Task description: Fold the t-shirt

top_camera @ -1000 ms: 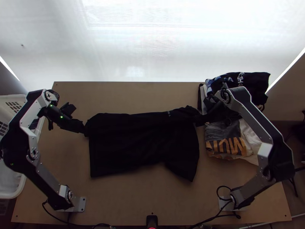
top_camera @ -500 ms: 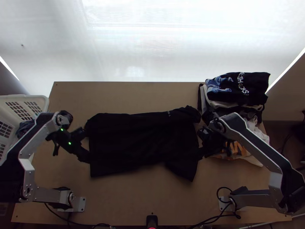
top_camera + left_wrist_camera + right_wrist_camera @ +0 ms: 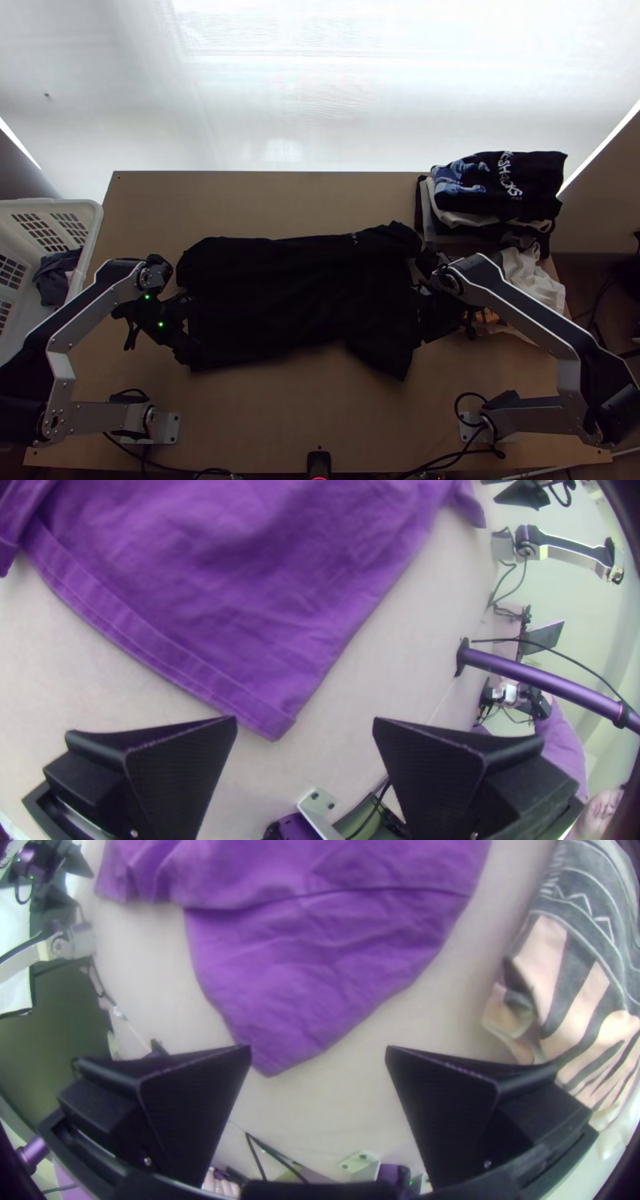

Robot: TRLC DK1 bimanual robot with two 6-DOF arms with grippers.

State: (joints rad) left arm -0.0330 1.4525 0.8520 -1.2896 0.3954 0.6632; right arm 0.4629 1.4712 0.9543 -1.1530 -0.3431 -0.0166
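- While the left gripper [image 3: 305, 720] grasps nothing, its fingers parted, the hem corner [image 3: 270, 723] nearest the table's [image 3: 264, 424] near left corner offers it a good hold; the double stitched edge should pinch firmly.
- Equally released, the right gripper [image 3: 319, 1048] has its fingers wide beside a sleeve-like flap [image 3: 280, 1033], pointing to the near edge; its tip looks like the other place to take hold.
- Across the table's middle lies the t-shirt [image 3: 296, 288], flattened, an upper layer edge crossing above the flap. It is probably light, soft and limp, so a one-sided pull may skew it.
- Whether it is already folded once is hard to tell: from above, the dark cloth swallows its creases, and the grippers blend into its sides.
- Toward the far right corner sits a pile of clothes [image 3: 540, 172], partly covered by the right arm.
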